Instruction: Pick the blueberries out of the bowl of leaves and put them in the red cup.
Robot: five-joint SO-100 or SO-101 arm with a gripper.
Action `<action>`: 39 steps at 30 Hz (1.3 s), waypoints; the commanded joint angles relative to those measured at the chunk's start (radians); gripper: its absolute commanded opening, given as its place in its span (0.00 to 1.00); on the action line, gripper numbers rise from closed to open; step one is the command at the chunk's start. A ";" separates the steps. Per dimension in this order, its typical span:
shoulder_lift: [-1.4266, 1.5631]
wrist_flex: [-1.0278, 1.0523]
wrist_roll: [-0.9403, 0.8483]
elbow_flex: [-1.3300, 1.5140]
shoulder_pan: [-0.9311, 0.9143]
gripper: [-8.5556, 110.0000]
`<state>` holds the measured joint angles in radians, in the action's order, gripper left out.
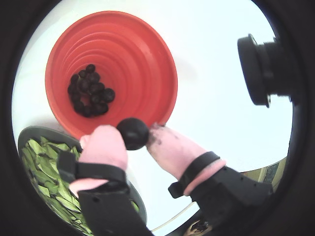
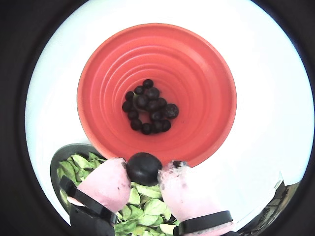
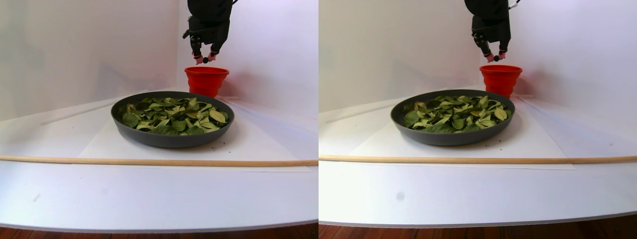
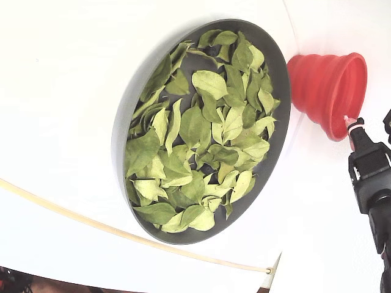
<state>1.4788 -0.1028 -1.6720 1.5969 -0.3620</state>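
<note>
Leaves, small, oval, light to mid green with some yellowish, fill the wide, shallow dark grey bowl across the left and centre of the fixed view. At its upper right stands the small red ribbed collapsible cup, just beside the bowl's rim. In a wrist view the cup takes the upper centre of the frame, and a cluster of small round blue-black blueberries lies at its bottom. Below it, at lower centre, the black gripper with pink-padded fingers is closed around one more dark berry, pinched between both pads over the cup's near rim. The stereo pair view shows the gripper at upper centre of its left half, hanging above the cup. A thin pale wooden rod lies across the white table in front of the bowl.
</note>
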 commanded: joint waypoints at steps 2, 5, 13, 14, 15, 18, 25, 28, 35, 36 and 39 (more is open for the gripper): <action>0.021 -0.012 0.000 -0.100 -0.037 0.16; 0.002 -0.012 0.003 -0.121 -0.038 0.16; -0.063 -0.015 0.003 -0.196 -0.046 0.16; -0.074 -0.015 0.003 -0.207 -0.046 0.16; -0.084 -0.015 0.003 -0.219 -0.048 0.16; -0.118 -0.015 0.005 -0.258 -0.051 0.16; -0.172 -0.015 0.006 -0.318 -0.054 0.16; -0.190 -0.015 0.006 -0.344 -0.054 0.16; -0.176 -0.015 0.014 -0.336 -0.055 0.22; -0.169 -0.014 0.014 -0.331 -0.055 0.22; -0.141 -0.011 0.014 -0.313 -0.054 0.22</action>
<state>1.2410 -0.1028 -1.6628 1.3269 -0.3774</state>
